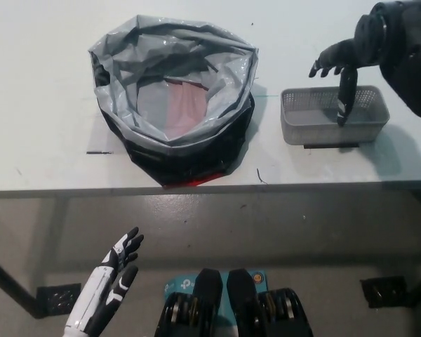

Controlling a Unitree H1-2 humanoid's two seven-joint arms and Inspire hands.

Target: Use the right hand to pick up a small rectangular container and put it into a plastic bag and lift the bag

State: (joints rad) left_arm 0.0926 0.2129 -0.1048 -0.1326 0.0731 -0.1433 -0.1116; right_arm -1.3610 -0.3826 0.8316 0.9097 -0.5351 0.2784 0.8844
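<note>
Head view, black right hand (351, 60) partly cut off, fingers (343, 95) spread above small mesh container (333, 116), long axis left-right, plastic bag (174, 91) gaping on table (42, 105), white left hand (116, 270) open below.

Bright, even light from overhead washes the white table (49, 105) nearly flat. Below the black right hand (351, 63) a soft shadow spreads to the lower right of the grey basket (333, 116). To that hand's left, glare streaks the plastic bag (174, 91) along its folded rim. The floor around the white left hand (116, 270) is dimmer. Focus is soft but free of motion blur.
</note>
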